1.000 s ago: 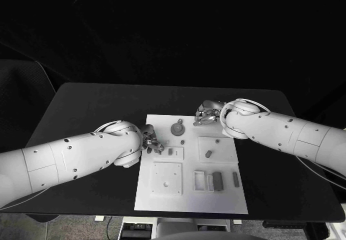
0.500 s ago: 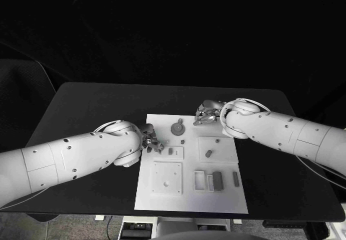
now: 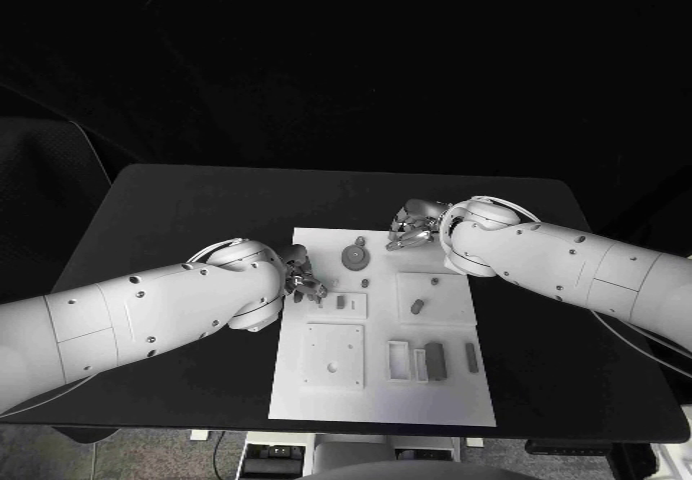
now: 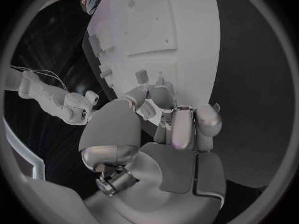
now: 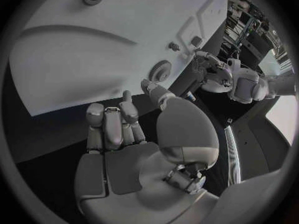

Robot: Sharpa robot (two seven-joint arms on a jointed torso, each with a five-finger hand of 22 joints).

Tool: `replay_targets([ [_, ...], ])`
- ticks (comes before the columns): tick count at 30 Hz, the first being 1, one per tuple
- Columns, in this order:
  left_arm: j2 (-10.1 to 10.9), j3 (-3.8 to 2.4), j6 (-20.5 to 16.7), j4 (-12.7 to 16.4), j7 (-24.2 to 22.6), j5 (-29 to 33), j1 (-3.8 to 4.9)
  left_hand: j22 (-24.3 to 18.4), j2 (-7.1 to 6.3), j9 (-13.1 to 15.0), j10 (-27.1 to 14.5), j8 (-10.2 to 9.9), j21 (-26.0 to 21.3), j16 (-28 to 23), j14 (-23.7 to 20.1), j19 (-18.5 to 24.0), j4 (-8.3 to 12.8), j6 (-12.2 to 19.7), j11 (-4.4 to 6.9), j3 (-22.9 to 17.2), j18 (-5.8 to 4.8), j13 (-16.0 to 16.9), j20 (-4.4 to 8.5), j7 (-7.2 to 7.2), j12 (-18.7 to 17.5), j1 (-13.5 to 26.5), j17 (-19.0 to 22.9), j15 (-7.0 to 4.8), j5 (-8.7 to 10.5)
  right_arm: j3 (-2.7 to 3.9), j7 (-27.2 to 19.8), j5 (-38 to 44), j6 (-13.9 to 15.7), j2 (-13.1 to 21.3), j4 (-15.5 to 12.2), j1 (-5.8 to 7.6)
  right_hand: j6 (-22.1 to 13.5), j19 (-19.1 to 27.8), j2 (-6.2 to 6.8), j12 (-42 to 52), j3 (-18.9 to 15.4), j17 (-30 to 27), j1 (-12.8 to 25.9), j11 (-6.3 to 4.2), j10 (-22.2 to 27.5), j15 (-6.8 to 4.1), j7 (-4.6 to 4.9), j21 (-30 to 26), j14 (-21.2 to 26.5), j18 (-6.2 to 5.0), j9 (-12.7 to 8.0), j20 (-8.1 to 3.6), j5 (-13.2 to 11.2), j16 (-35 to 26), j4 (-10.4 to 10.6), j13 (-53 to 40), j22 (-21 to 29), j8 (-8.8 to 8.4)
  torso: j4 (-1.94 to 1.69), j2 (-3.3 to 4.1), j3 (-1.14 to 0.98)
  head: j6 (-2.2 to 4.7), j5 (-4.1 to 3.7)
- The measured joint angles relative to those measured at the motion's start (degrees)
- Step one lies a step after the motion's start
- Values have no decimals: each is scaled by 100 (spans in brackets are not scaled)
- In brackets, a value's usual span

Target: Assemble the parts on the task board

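The white task board (image 3: 382,385) lies in the middle of the table. On it are a round grey disc (image 3: 355,258), a small peg (image 3: 365,283), a small upright block (image 3: 342,302), a stubby piece (image 3: 417,307), a rectangular block (image 3: 434,361) and a narrow bar (image 3: 472,357). My left hand (image 3: 300,280) hovers at the board's left edge beside the small block (image 4: 142,76). Its fingers (image 4: 184,127) are curled against the thumb, and what lies between them is hidden. My right hand (image 3: 408,232) is at the board's far edge near the disc (image 5: 160,70). Its fingers (image 5: 112,127) are curled in on nothing.
The black table (image 3: 188,220) has bare room to the left, to the right and beyond the board. Square recessed plates (image 3: 333,362) and a slotted holder (image 3: 400,362) sit on the board's near half. Both white forearms reach over the table's sides.
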State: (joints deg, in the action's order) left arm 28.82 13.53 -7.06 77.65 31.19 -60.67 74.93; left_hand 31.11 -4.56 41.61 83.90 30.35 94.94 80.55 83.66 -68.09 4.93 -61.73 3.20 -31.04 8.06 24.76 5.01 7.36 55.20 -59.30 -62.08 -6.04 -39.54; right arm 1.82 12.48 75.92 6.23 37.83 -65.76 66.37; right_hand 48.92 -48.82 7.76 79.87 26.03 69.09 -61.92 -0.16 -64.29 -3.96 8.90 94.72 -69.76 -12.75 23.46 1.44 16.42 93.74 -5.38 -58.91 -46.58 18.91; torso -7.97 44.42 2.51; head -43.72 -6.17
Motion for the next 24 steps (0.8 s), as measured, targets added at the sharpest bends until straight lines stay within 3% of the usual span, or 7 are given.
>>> replay_targets([
  [24, -113, -5, 10, -40, -10, -36, -21, 3, 0, 8, 13, -12, 0, 21, 0, 1, -9, 0, 14, -9, 1, 4, -1, 0, 23, 0, -4, 0, 12, 0, 0, 0, -1, 3, -1, 0, 0, 0, -24, 0, 0, 0, 24, -13, -13, 4, 0, 0, -4, 1, 0, 0, 0, 0, 0, 2, 0, 0, 3, 3, -2, -31, -15],
])
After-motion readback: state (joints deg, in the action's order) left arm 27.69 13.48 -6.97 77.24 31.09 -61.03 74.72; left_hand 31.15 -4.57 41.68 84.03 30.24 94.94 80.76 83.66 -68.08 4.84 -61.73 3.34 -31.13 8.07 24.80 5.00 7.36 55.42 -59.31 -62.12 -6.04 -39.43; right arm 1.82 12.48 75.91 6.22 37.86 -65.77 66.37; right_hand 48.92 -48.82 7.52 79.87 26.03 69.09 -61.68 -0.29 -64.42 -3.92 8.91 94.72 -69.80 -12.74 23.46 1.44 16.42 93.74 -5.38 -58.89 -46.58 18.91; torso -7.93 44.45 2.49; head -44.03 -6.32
